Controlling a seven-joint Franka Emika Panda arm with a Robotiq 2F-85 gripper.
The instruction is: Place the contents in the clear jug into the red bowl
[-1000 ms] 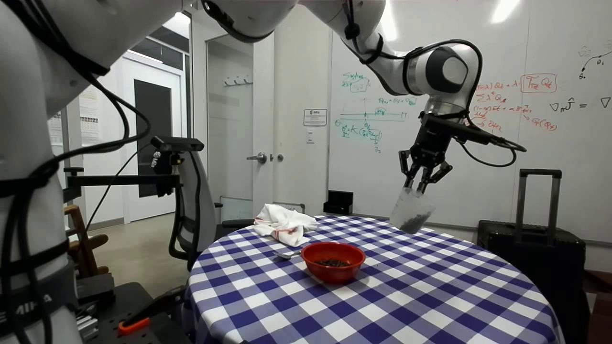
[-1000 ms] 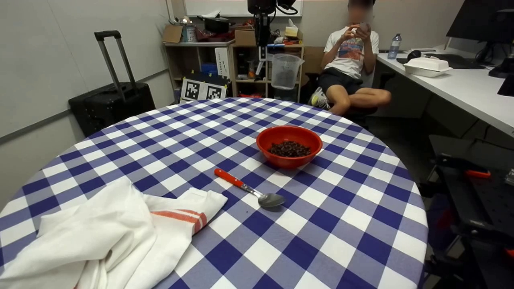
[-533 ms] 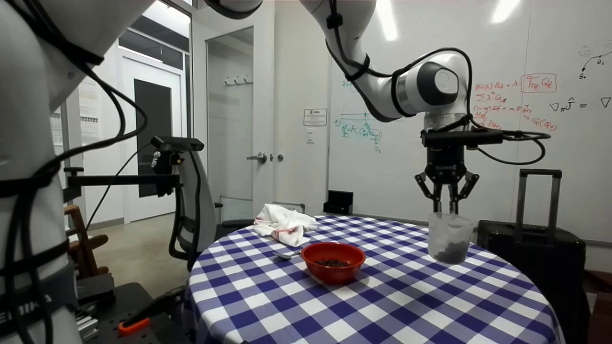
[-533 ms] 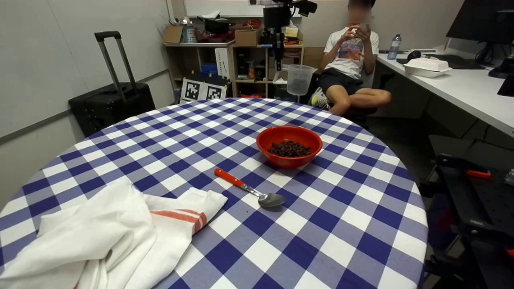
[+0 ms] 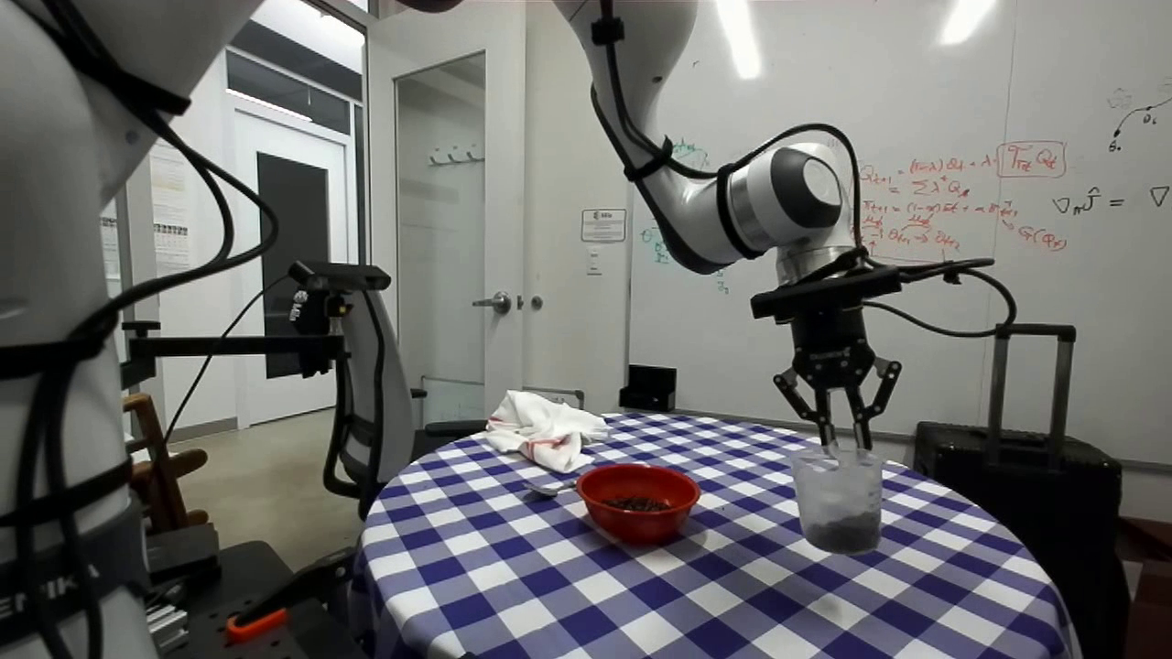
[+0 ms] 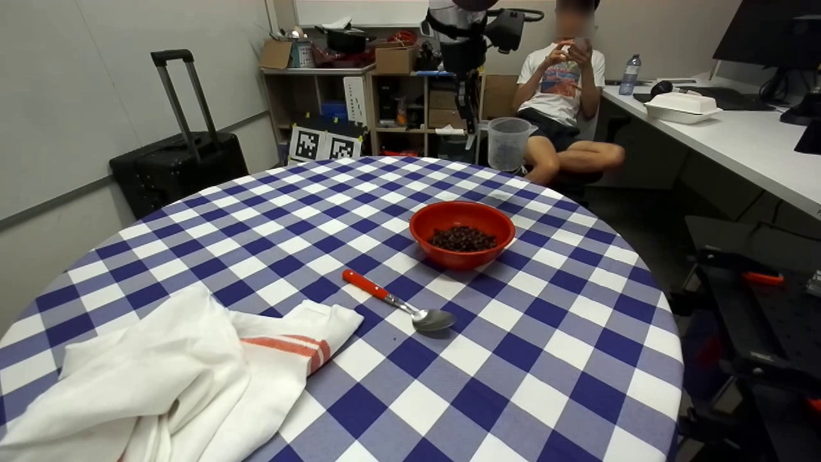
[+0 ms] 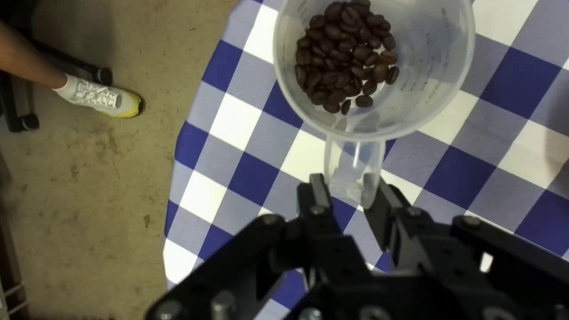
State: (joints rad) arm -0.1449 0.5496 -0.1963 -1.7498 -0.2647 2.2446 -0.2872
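My gripper (image 5: 844, 447) is shut on the handle of the clear jug (image 5: 838, 490) and holds it in the air over the table. The jug is roughly upright, with a slight tilt. In the wrist view, the gripper (image 7: 344, 191) pinches the handle of the jug (image 7: 426, 89), and dark brown beans (image 7: 346, 53) lie at one side of its bottom. The red bowl (image 5: 638, 526) stands on the table, apart from the jug, and also shows in an exterior view (image 6: 462, 258). Dark beans (image 6: 463, 239) lie in the bowl. The bowl is out of the wrist view.
A spoon with a red handle (image 6: 401, 303) and a crumpled white cloth (image 6: 173, 378) lie on the round table with a checkered cloth (image 5: 732, 586). A seated person (image 6: 558, 90) is beyond the table. A black suitcase (image 5: 1016, 494) stands behind the table.
The jug was tilted and higher a second ago. It has come down and turned nearly upright, still in my gripper. The bowl and its beans look unchanged.
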